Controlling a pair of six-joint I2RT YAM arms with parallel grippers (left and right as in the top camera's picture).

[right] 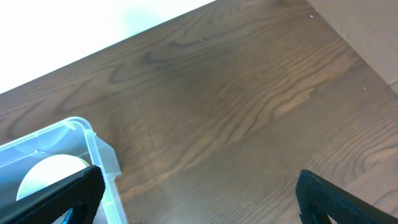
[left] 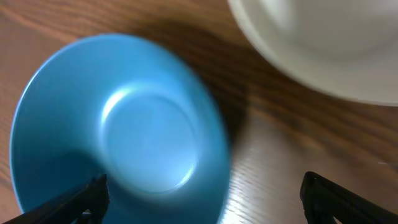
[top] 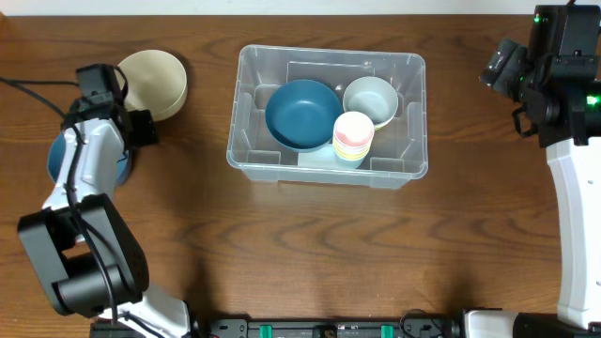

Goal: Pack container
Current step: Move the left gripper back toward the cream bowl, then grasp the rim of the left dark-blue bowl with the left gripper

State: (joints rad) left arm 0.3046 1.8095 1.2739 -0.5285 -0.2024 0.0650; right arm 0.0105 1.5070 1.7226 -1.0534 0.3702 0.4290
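Note:
The clear plastic container (top: 406, 141) stands at the table's middle. It holds a dark blue bowl (top: 302, 113), a pale bowl (top: 370, 99) and a stack of small pastel cups (top: 353, 136). My left gripper (left: 202, 186) is open just above a light blue bowl (left: 118, 124) at the far left. One finger is over the bowl and the other over the table, with the bowl's right rim between them. In the overhead view the arm hides most of this bowl (top: 58, 158). My right gripper (right: 196, 180) is open and empty above bare table, right of the container's corner (right: 93, 146).
A cream bowl (top: 155, 83) sits on the table just behind and to the right of the light blue bowl, and shows in the left wrist view (left: 323, 43). The right arm (top: 573, 188) stands along the right edge.

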